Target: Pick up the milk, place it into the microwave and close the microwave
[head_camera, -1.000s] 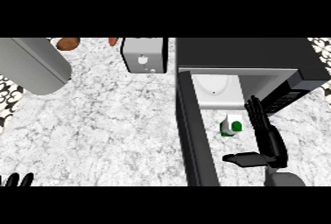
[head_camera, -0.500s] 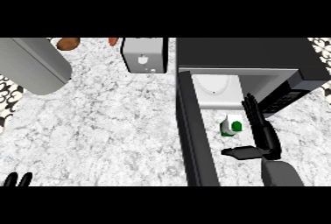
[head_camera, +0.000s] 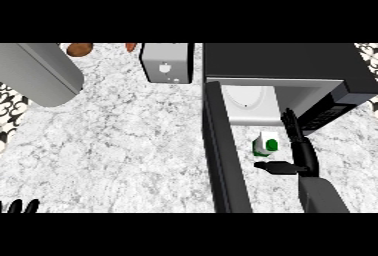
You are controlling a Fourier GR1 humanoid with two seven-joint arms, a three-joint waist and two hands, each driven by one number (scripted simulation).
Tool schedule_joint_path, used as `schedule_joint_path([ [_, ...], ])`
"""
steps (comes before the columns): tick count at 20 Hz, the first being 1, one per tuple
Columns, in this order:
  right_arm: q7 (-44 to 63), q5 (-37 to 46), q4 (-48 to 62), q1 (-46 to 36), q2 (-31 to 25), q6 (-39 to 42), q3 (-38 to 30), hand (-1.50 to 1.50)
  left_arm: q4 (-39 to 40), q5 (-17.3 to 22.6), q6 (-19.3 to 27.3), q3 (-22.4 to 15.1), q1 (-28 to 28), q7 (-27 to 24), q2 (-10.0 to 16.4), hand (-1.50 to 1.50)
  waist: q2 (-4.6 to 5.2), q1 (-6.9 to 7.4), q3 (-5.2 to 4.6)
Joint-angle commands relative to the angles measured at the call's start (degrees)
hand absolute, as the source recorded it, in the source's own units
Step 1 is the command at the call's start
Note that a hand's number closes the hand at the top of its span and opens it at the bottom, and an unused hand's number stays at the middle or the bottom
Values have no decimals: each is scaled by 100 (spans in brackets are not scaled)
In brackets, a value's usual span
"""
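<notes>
Since the earlier frames the right hand (head_camera: 301, 156) has slid toward 11 o'clock, closing on the milk (head_camera: 263, 145), which has not moved. The hand is spread wide, its fingers straight and pointing to 12 o'clock and its thumb (head_camera: 272, 167) stuck out toward 9 o'clock; it holds nothing.

The milk stands at the hand's 10 o'clock, in the crook between fingers and thumb, just beside them. Whether they touch it I cannot tell. It is on the counter (head_camera: 133, 140), not inside the microwave (head_camera: 280, 62), whose mouth lies at the carton's 12 o'clock. The door (head_camera: 221, 150) hangs open at its 9 o'clock.

By my reading nothing is finished: grasping, placing and closing all remain.

The hand's far side is hidden, and the microwave's inside shows only as a pale patch. The left hand (head_camera: 18, 206) rests at 7 o'clock, cut off so only straight fingertips show.
</notes>
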Motion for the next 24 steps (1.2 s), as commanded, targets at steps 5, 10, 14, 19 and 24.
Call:
schedule_joint_path([
  [5,-1157,6,1761,-553,-268,271,-378,-150,8,78,-117,88,48,-56,32,-150,24,47,10],
  [10,-961,150,1604,-533,-299,2331,244,-150,247,82,-28,85,-186,-52,-57,-150,36,63,13],
  [14,-1246,64,1499,-510,-179,2795,367,150,336,19,-56,54,-141,-191,-71,-150,27,43,14],
  [19,-1437,56,1188,-724,197,705,102,150,246,321,-57,199,-261,124,-22,-150,21,-33,5],
  [24,-1355,-308,1101,-924,153,1149,-179,150,234,10,-116,-51,192,-290,-76,-150,-3,5,4],
])
